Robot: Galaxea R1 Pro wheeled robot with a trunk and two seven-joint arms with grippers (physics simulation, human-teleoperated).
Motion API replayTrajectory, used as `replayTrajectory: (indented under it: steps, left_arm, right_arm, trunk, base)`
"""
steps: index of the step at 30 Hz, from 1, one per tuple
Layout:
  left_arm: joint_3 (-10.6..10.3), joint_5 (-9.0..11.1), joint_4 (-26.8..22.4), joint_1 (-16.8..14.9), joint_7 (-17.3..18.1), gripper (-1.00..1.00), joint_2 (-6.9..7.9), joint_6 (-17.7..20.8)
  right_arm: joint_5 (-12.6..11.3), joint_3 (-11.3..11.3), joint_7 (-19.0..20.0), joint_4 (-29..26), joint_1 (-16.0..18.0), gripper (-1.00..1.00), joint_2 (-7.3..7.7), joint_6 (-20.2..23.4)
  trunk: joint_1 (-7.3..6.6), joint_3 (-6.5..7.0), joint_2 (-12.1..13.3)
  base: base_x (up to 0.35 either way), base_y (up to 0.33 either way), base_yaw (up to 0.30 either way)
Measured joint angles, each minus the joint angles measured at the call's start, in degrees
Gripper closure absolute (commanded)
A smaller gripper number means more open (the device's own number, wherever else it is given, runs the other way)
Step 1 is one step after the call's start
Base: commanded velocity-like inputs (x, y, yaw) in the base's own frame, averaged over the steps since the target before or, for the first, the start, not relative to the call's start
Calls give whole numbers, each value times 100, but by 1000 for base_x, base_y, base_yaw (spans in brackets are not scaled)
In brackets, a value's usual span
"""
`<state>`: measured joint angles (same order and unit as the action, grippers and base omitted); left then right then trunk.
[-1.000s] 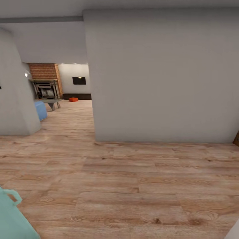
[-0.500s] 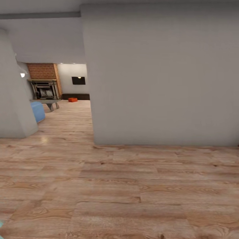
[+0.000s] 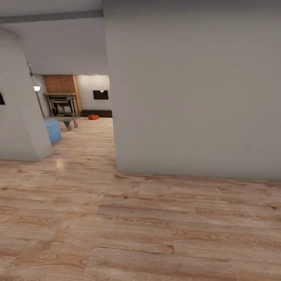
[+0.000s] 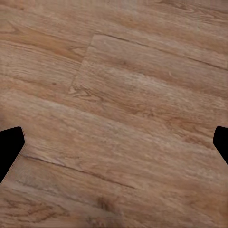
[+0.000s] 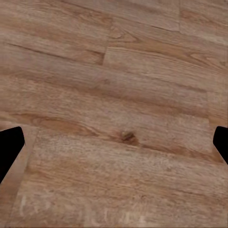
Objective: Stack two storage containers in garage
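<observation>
An orange-red storage container (image 3: 93, 117) sits far off on the light wood floor of the living room (image 3: 84, 128), seen through the opening left of a grey wall. My left gripper (image 4: 114, 147) hangs open over bare wood planks, its black fingertips (image 4: 9, 148) wide apart with nothing between them. My right gripper (image 5: 114, 147) is open too, above planks with a dark knot, holding nothing. The garage is out of view.
A big grey wall (image 3: 195, 93) blocks the middle and right ahead. A rounded grey wall corner (image 3: 19, 117) stands at the left. Between them a passage leads to a brick fireplace (image 3: 62, 103), a grey coffee table (image 3: 67, 120) and a blue sofa (image 3: 53, 130).
The whole head view has shifted, so the living room opening sits slightly further right. A teal thing at the lower left a second ago has left the picture.
</observation>
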<state>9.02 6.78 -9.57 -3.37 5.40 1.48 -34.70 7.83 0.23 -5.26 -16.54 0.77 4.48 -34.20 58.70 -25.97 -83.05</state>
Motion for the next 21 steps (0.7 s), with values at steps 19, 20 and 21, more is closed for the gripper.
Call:
replayTrajectory:
  steps: [19, 20, 21]
  left_arm:
    - [10, 2, -1, 0, -31, -100, 1, 9]
    - [10, 1, -1, 0, -32, -100, -2, 9]
    - [10, 1, 0, 0, -33, -100, -6, 10]
  right_arm:
    - [0, 0, -7, 0, 0, -100, 0, 0]
    - [0, 0, -8, 0, 0, -100, 0, 0]
    - [0, 0, -8, 0, 0, -100, 0, 0]
  trunk:
    - [-1, 0, 0]
    - [-1, 0, 0]
    - [-1, 0, 0]
  base:
    - [318, 0, 296]
    - [325, 0, 296]
    - [325, 0, 296]
